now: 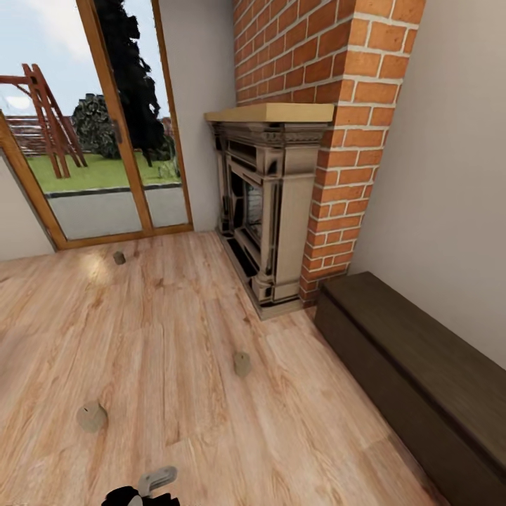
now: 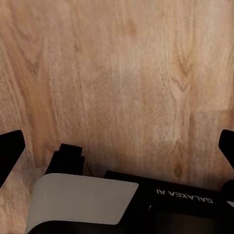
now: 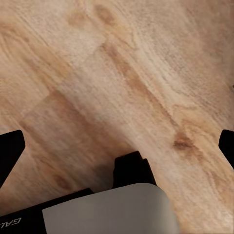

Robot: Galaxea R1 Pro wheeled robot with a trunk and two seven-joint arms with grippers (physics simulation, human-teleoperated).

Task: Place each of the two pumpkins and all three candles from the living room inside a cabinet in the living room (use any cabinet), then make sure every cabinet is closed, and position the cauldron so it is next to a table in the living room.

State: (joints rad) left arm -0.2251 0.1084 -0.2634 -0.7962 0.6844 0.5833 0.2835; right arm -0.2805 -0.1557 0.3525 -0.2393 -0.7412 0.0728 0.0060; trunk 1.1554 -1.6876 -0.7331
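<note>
Three candles are shown standing on the wooden floor [image 1: 176, 337], well apart from one another: a near candle [image 1: 92, 416] at the left, a middle candle [image 1: 242, 363] nearer the centre, and a far candle [image 1: 119, 258] close to the glazed door [image 1: 105, 140]. The cabinet [image 1: 414, 372], long, low and dark brown, is seen along the right wall, its fronts shut as far as can be made out and its near end cut off by the frame edge. Beyond its far end a fireplace [image 1: 270, 204] is set into a brick chimney [image 1: 337, 140].

The step in hand is judged to be the approach for gathering: nothing has yet been stowed and nothing is carried. The next move is judged to call for the base to be brought beside one candle, probably the near or middle one, and an arm lowered over it; a cabinet front must also be opened before anything can be placed inside.

In the left wrist view the left gripper [image 2: 117, 146] is seen spread wide and empty over bare boards, with only its dark fingertips [image 2: 9, 151] entering at the picture's edges. The right gripper [image 3: 117, 146] is likewise seen spread wide and empty over the floor.

The candles appear small and blurred in the head view, so wicks and exact shape are hard to make out. A grey and black part of the robot [image 1: 151, 485] is cut off at the near edge
</note>
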